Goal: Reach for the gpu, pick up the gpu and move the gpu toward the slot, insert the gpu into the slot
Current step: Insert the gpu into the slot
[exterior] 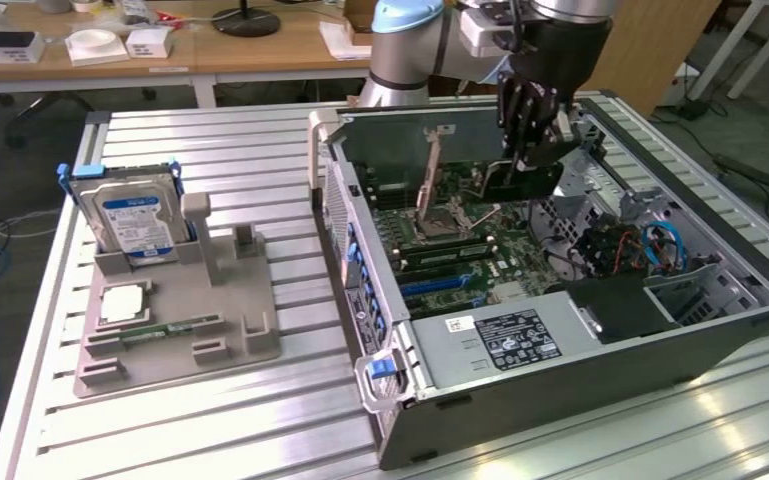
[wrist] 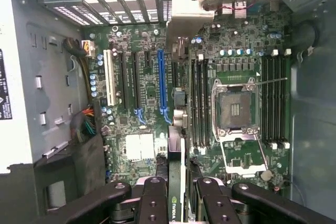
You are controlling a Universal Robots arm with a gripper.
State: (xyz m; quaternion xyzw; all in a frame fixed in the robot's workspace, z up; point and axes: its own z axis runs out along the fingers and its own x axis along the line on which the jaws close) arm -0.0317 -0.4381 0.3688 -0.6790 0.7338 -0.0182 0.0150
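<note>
Lying open — case (exterior: 598, 345): side panel off, motherboard (exterior: 471, 240) exposed, its 6 o'clock part hidden by the power supply.
Gripper (exterior: 534, 150): above the board, clamped on the gpu (exterior: 518, 182) — card edge-on, mostly hidden between fingers (wrist: 152, 203).
Slot (wrist: 162, 85): blue, unoccupied, partly blurred.

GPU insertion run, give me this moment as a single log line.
end effector: shut on gpu | position: above motherboard inside open case | gpu: held edgewise, not seated | blue slot: empty
</note>
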